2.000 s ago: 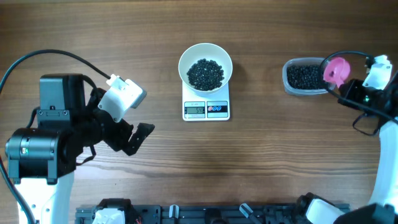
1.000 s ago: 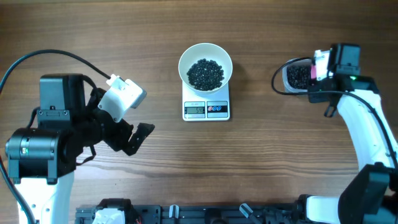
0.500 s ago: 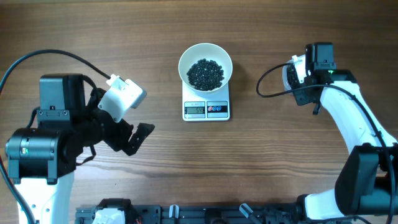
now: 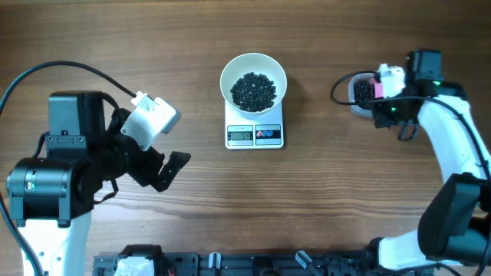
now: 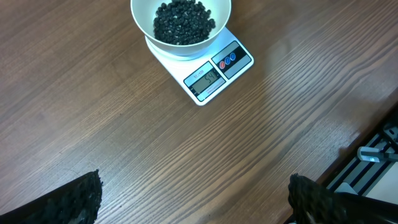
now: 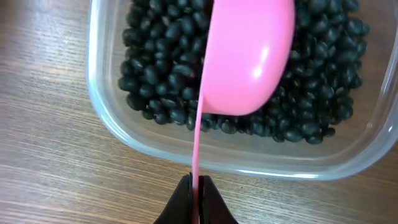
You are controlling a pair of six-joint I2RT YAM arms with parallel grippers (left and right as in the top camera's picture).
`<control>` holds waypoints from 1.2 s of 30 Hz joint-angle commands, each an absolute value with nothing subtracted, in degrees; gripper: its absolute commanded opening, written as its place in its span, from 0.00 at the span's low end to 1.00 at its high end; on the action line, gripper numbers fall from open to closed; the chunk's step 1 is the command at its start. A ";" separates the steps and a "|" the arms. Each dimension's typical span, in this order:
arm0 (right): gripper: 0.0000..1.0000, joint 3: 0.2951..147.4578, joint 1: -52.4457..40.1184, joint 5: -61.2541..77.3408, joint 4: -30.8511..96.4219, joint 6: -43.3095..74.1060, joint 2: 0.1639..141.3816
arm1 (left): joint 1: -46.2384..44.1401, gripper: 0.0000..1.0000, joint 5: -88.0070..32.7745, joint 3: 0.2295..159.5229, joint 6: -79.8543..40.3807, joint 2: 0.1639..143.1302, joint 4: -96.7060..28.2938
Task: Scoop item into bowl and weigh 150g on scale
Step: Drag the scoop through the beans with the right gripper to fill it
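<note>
Right pincer point(image 6: 198, 200) clenched on pink scoop point(image 6: 249, 56) above black beans point(image 6: 155, 74) in clear tub point(image 6: 102, 118) | white bowl point(image 4: 227, 70) well left | left pincer point(image 5: 196, 202) released

Right wrist view, for your record: the right gripper point(image 6: 198, 190) sits at the bottom edge, and its dark fingers point(image 6: 180, 204) are pinched tight on the thin handle of the pink scoop point(image 6: 249, 56). You see the handle edge-on, running straight up to the scoop's head. The rounded back of the head faces you. The head lies over the black beans point(image 6: 155, 81) in the clear tub point(image 6: 102, 118); contact with the beans cannot be judged. The tub stands on the wood-grain worktop point(image 6: 56, 180).
</note>
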State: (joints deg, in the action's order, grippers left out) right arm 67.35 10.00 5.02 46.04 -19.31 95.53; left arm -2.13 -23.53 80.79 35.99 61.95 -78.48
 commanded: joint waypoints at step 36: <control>0.04 68.10 23.09 31.16 50.89 -15.05 101.36 | -1.74 1.00 -24.40 81.56 37.08 61.78 -78.52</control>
State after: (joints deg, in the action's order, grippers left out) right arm 67.35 21.04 30.44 50.54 -17.85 100.29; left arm -2.13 -23.53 80.82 35.99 61.95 -78.48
